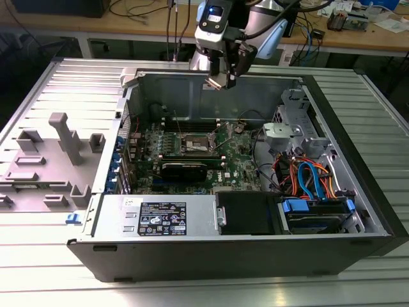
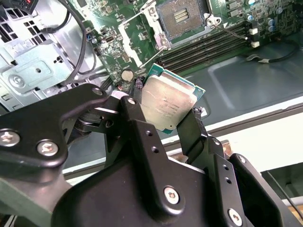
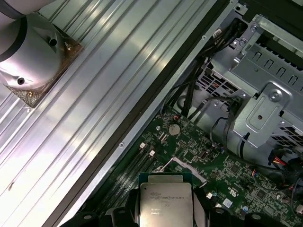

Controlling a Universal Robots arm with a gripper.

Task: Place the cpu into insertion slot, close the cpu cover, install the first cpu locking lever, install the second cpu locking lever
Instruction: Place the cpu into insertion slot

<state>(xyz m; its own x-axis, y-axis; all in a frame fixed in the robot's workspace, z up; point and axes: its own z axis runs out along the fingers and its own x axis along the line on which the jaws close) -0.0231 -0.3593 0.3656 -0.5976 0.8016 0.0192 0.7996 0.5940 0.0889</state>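
The gripper (image 2: 166, 112) is clenched on the cpu (image 2: 163, 97). In the second wrist view its two black fingers (image 2: 142, 137) pinch the chip by opposite edges and hold it tilted in the air. Those fingers hide the chip's lower corners. In the first wrist view the cpu (image 3: 165, 201) is cut off by the picture's edge.

There are a few lines of dark print on the silver top, which I cannot make out. A green border shows around the metal.

The slot (image 2: 182, 16) lies bare on the green board (image 2: 118, 52), well apart from the chip, with its contact field open to view. Its far side runs out of that picture. Long dark memory slots (image 2: 208, 47) lie between the slot and the chip.

In the exterior view the gripper (image 1: 220, 77) hangs over the far wall of the open case (image 1: 211, 256). The slot (image 1: 195, 142) sits lower, in the middle of the board, and is hard to read there.

A black label (image 1: 163, 219) covers part of the silver box at the near side of the case. It carries print and marks I cannot read. Blue and orange cables (image 1: 307, 176) crowd the exterior view's right end. A coin battery (image 3: 174, 128) sits on the board in the first wrist view.
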